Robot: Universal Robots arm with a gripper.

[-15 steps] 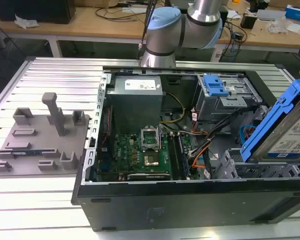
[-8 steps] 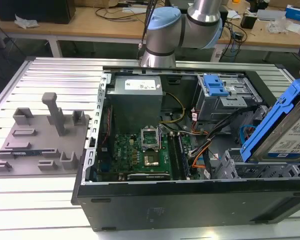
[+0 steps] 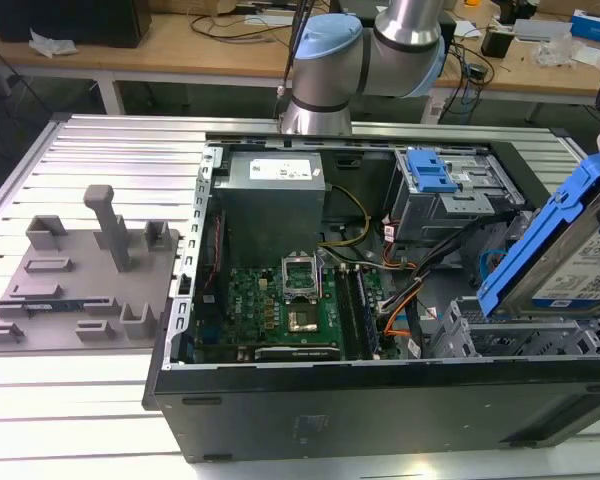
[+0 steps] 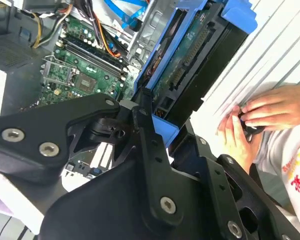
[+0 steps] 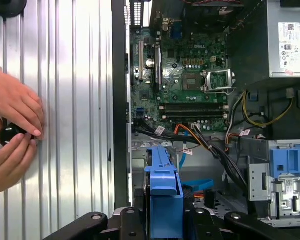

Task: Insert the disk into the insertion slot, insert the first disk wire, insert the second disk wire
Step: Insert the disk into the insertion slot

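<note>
in both wrist views the tool (image 5: pixel 163 220) is closed on the disk (image 5: pixel 163 187), its black fingers (image 4: pixel 146 131) pressing the blue caddy from either side. in the exterior view the disk hangs steeply tilted at the exterior view's right, its lower end just above the insertion slot (image 3: pixel 505 338); i cannot tell if they touch. just beyond, the second disk wire (image 5: pixel 182 160) and the first disk wire (image 5: pixel 187 131) lie loose inside the open computer case (image 3: pixel 380 405), between the slot and the green motherboard (image 3: pixel 280 305). a blue-latched bay (image 3: pixel 430 170) sits farther back. outside the case, a person's hands (image 5: pixel 15 115) rest on the ribbed metal desk (image 5: pixel 70 75), pinching a small black object (image 5: pixel 10 134).
</note>
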